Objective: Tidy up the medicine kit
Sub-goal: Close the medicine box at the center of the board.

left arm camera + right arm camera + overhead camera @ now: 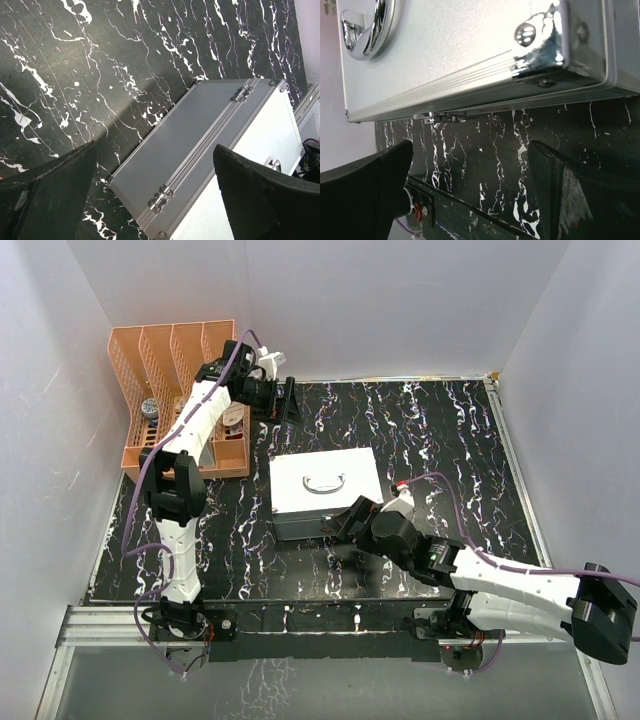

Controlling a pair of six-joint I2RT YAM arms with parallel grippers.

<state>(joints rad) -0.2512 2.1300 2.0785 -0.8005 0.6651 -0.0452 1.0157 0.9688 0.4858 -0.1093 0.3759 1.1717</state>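
Note:
The medicine kit [325, 490], a silver-grey metal case, lies closed in the middle of the black marbled table, with its handle [323, 481] flat on the lid. My left gripper [285, 403] hangs open behind the case at the back left. In its wrist view the case's rear side [175, 150] and two hinges [160, 197] show between the spread fingers [50, 195], apart from them. My right gripper [345, 520] is low at the case's front right, open and empty. Its wrist view shows the case's front edge [460, 45], the latch [442, 118] and a corner cap [545, 40] above the fingers [555, 190].
An orange divided rack [180, 390] holding several small items stands at the back left, just beside the left arm. White walls close in the table [440, 440] on three sides. A metal rail [330, 625] runs along the near edge.

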